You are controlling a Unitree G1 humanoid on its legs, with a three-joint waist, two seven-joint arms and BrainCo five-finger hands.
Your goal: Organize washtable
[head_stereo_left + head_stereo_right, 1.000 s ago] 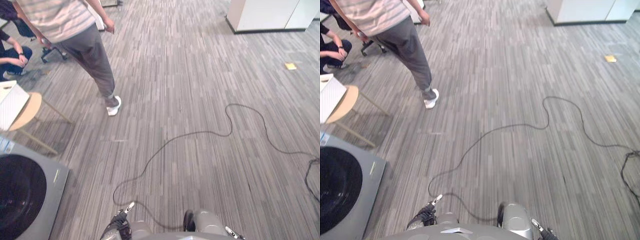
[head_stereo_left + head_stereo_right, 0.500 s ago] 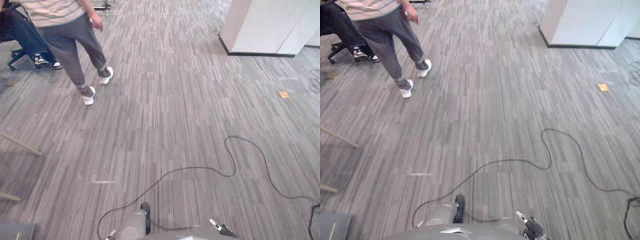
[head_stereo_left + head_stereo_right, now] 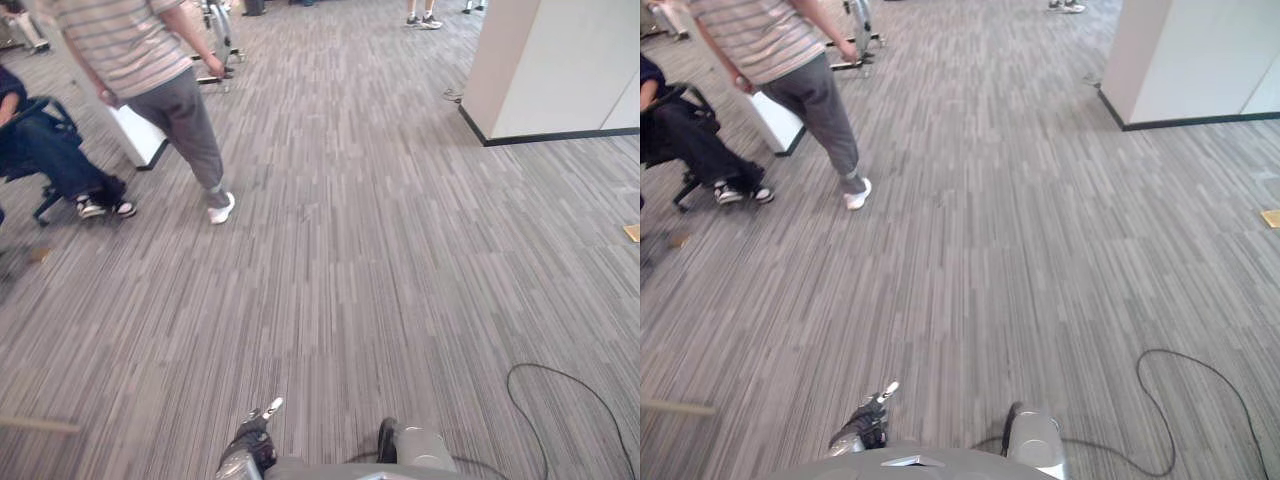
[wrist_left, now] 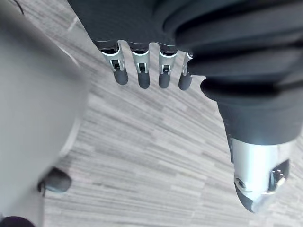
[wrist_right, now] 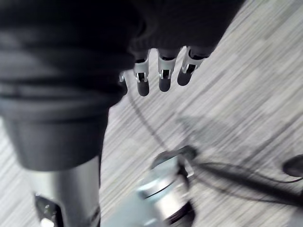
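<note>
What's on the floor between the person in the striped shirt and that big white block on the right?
Nothing. The left eye view shows just bare grey carpet between the person and the white block.

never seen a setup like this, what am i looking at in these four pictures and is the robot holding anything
It is a humanoid robot with two hands. The two wide pictures come from cameras in its head, looking down at grey carpet, where a person in a striped shirt is mid-stride beside someone seated, with a white block on the right. The two close pictures come from cameras on its wrists: the left hand and the right hand hang over the carpet, fingers relaxed, holding nothing.
</note>
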